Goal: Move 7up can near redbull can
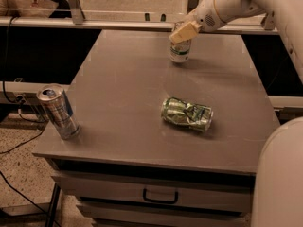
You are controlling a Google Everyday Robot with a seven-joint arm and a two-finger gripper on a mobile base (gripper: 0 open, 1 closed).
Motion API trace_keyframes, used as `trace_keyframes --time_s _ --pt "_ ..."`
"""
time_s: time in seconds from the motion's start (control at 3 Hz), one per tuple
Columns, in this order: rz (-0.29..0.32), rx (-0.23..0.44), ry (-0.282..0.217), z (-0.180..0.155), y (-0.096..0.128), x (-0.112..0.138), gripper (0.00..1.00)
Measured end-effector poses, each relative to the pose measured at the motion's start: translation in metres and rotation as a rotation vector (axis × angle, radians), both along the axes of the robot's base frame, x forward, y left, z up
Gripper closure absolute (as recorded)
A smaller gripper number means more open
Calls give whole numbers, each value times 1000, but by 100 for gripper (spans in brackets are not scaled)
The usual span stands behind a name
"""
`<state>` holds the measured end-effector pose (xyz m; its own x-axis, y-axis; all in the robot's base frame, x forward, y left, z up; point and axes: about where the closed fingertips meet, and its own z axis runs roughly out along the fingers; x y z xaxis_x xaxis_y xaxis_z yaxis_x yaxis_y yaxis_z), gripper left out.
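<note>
Though covered at the top by the gripper (182,34), stands upright near the far edge of the table (118,84): the 7up can (180,54), a smooth cylinder, white and light green. Cannot tell whether clamped or merely touched. Well apart, at the near left corner: the redbull can (57,112), slim, tall, metallic silver and blue. Off the line between them, lying on its side: a crushed green can (187,113), badly dented. Matte grey tabletop, flat and rectangular.

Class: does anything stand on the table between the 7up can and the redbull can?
Nothing visible does. The claw is at the 7up can; bare table leads to the redbull can; the crushed can lies off that line.
</note>
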<state>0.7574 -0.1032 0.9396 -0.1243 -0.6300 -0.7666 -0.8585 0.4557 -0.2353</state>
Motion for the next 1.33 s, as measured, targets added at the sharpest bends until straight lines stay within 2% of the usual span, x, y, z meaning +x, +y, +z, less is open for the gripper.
trace_keyframes --time_s 0.33,0.67,1.0,1.33 --pt "133 26 -35 26 33 -27 100" --pt "336 36 -32 34 90 -72 100" --pt "336 36 -32 34 90 -72 100" --pt "359 62 -26 30 101 -88 100"
